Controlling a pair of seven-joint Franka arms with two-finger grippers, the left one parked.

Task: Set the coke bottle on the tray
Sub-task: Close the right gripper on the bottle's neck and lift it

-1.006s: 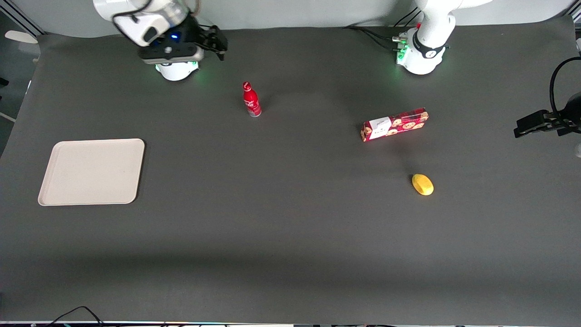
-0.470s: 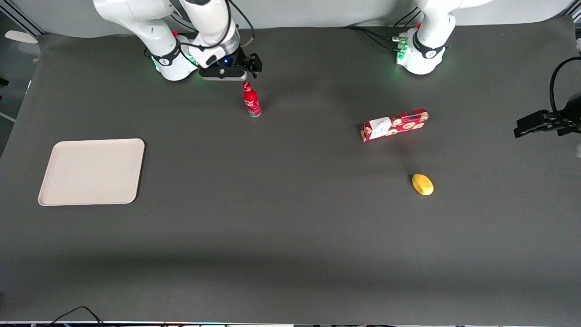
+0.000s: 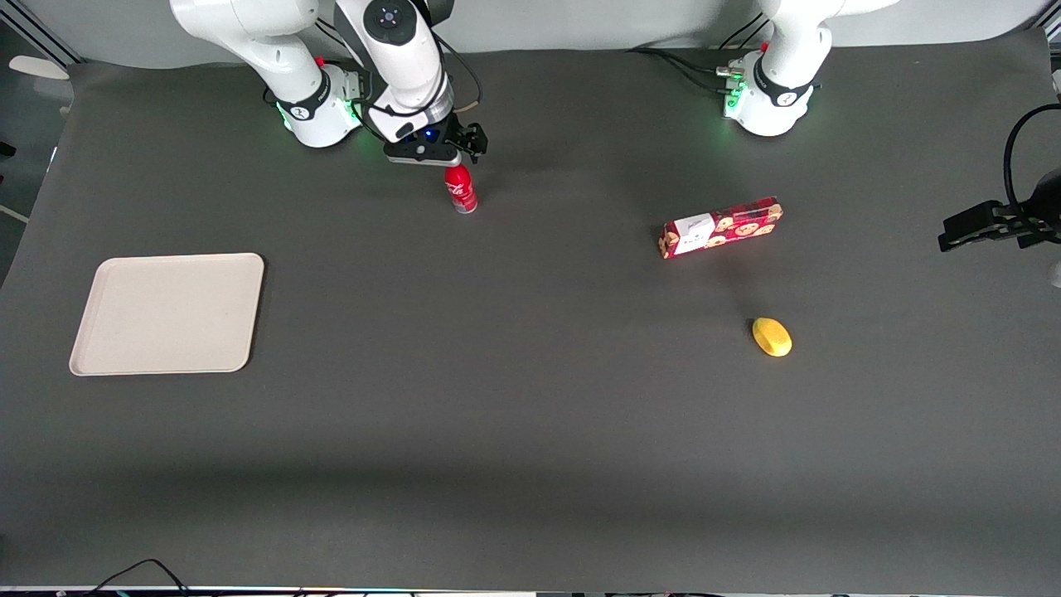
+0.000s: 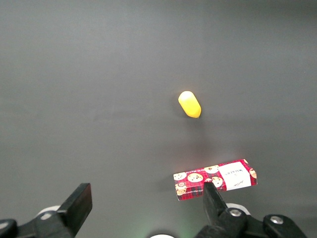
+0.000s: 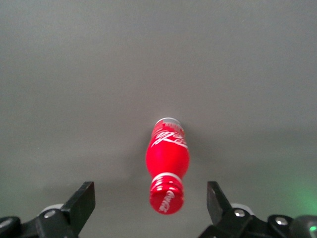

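Fingers [image 5: 81,201] of the gripper [image 3: 434,152] are spread wide and hold nothing, flanking the cap of the upright coke bottle [image 3: 460,190] directly beneath, seen at the upper centre of the front view. Toward the working arm's end of the table [image 3: 530,431], at the left of that frame, the tray [image 3: 168,314] is seen well apart from the bottle, while a cookie box [image 3: 720,227] and a yellow object [image 3: 772,337] are shown toward the parked arm's end.

Coke bottle [image 3: 461,190]: small, slim, red with white script, red cap, silvery base; stands upright on the dark table. Gripper [image 3: 448,154] directly above its cap, fingers [image 5: 81,201] spread apart. Tray [image 3: 167,313]: flat cream rectangle, rounded corners, well apart, nearer the front camera.
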